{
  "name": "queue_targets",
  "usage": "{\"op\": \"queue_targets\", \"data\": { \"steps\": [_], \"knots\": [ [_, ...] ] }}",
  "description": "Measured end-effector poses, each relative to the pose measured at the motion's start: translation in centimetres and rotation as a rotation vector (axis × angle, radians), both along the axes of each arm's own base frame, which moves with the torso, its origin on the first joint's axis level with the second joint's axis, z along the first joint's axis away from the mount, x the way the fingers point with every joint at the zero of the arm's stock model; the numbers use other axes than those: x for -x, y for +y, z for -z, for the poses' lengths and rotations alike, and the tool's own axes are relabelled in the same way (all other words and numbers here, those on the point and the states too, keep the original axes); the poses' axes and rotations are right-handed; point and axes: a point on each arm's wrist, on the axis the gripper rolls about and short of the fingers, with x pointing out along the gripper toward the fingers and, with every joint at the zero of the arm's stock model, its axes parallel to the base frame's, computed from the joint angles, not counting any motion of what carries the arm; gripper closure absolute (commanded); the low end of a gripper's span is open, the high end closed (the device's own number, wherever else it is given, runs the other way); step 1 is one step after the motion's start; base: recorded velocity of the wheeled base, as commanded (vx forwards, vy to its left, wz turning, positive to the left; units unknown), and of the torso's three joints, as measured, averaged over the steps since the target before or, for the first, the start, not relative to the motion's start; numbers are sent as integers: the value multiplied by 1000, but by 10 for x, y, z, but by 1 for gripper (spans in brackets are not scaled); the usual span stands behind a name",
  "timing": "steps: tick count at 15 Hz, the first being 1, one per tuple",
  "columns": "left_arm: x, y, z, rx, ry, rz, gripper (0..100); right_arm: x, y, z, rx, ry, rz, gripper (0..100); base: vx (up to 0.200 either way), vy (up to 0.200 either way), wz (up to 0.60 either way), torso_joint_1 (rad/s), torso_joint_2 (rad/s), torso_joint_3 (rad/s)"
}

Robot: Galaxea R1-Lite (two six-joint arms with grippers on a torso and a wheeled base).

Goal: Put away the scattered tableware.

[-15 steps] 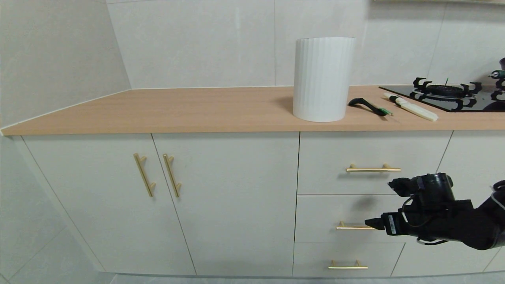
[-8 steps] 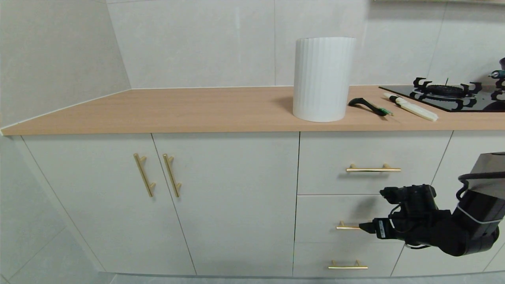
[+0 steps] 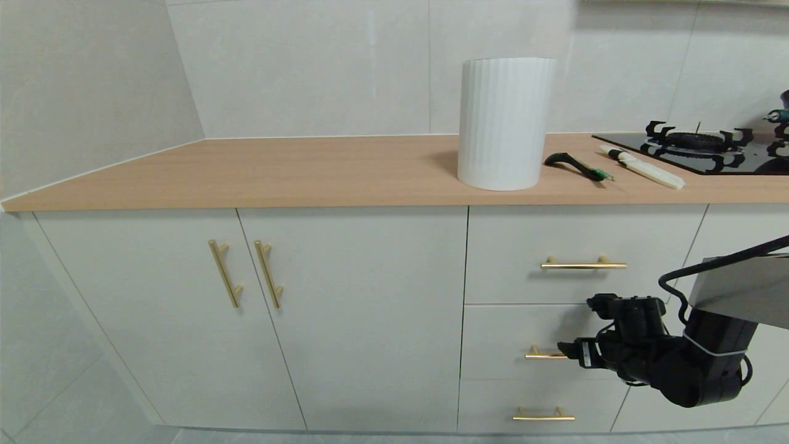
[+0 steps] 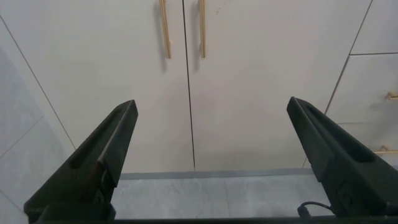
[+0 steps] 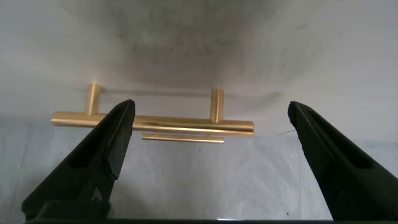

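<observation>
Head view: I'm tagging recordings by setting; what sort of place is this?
Probably a kitchen: a wooden countertop over white cabinets, a gas hob set into it, and tiled walls.

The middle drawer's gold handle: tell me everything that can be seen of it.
The slim gold-coloured metal bar handle lies level, standing off the middle white drawer front on two short round posts, its ends reaching past both. The finish looks brushed and slightly shiny. The drawer is shut. The black right tool is open right in front of the handle, one finger to each side of its right-hand stretch; whether it touches the bar cannot be told.
</observation>
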Motion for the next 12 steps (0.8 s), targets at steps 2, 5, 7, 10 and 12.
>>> {"op": "queue_targets", "data": {
  "steps": [2, 5, 7, 10, 12],
  "knots": [
    [0, 0, 0, 0, 0, 0, 0, 0, 1, 5, 4, 14, -2, 0, 0, 0, 0, 0, 0, 0],
    [0, 0, 0, 0, 0, 0, 0, 1, 1, 11, 12, 45, -4, 0, 0, 0, 0, 0, 0, 0],
    [0, 0, 0, 0, 0, 0, 0, 3, 2, 14, 20, 94, -3, 0, 0, 0, 0, 0, 0, 0],
    [0, 0, 0, 0, 0, 0, 0, 3, 2, 13, 21, 99, -3, 0, 0, 0, 0, 0, 0, 0],
    [0, 0, 0, 0, 0, 0, 0, 3, 3, 13, 24, 100, -3, 0, 0, 0, 0, 0, 0, 0]
  ]
}}
